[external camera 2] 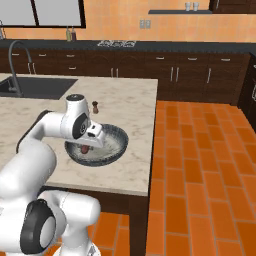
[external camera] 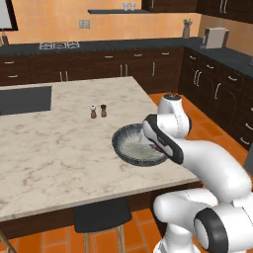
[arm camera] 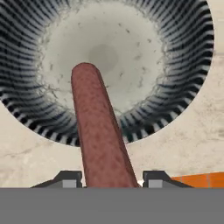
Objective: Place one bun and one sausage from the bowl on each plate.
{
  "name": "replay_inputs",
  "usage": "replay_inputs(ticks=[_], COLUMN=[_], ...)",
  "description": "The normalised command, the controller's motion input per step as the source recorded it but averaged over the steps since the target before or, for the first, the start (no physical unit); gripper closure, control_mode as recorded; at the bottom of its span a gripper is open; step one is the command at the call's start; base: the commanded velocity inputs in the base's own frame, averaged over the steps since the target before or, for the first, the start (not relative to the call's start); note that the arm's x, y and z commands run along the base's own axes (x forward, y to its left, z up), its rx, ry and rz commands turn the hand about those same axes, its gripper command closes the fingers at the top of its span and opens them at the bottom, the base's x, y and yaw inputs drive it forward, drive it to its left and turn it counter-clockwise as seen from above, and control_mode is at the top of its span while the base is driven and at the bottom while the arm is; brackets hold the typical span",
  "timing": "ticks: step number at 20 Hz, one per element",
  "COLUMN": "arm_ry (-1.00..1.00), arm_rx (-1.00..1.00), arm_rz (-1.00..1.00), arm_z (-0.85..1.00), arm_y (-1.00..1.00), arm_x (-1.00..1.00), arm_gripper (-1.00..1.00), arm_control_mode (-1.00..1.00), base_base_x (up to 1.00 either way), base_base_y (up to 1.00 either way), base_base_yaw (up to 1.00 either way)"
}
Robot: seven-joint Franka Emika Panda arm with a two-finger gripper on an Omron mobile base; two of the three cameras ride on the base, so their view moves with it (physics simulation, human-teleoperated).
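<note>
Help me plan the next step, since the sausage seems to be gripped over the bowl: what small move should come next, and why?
Probably a short straight lift. In the hand view the sausage runs up from between the jaws of the gripper, which look closed on its sides, above the pale floor of the bowl. Raising it above the ribbed rim first should keep it from catching there. No plate is in view, so I cannot judge the carry direction.

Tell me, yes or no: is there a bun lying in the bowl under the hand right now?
No. In the hand view the bowl's pale inside is bare, and the one food item is the sausage between the gripper's finger tips.
</note>
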Motion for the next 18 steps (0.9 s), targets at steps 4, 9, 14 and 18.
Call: replay_inputs(ticks=[4, 9, 14, 18], arm_ry=[0.00, -0.12, -0.13, 0.02], arm_rx=[0.00, 0.00, 0.00, -0.01], arm_rz=[-0.04, -0.01, 0.00, 0.03], arm_z=[0.66, 0.56, 0.37, 0.31], arm_y=[0.00, 0.05, 0.06, 0.14], arm_x=[-0.77, -0.58, -0.55, -0.34], arm_gripper=[1.00, 1.00, 1.00, 1.00], arm_control_mode=[-1.00, -1.00, -1.00, -1.00], base_base_x=[0.00, 0.00, 0.00, 0.00], base_base_y=[0.00, 0.00, 0.00, 0.00], base_base_yaw=[0.00, 0.00, 0.00, 0.00])
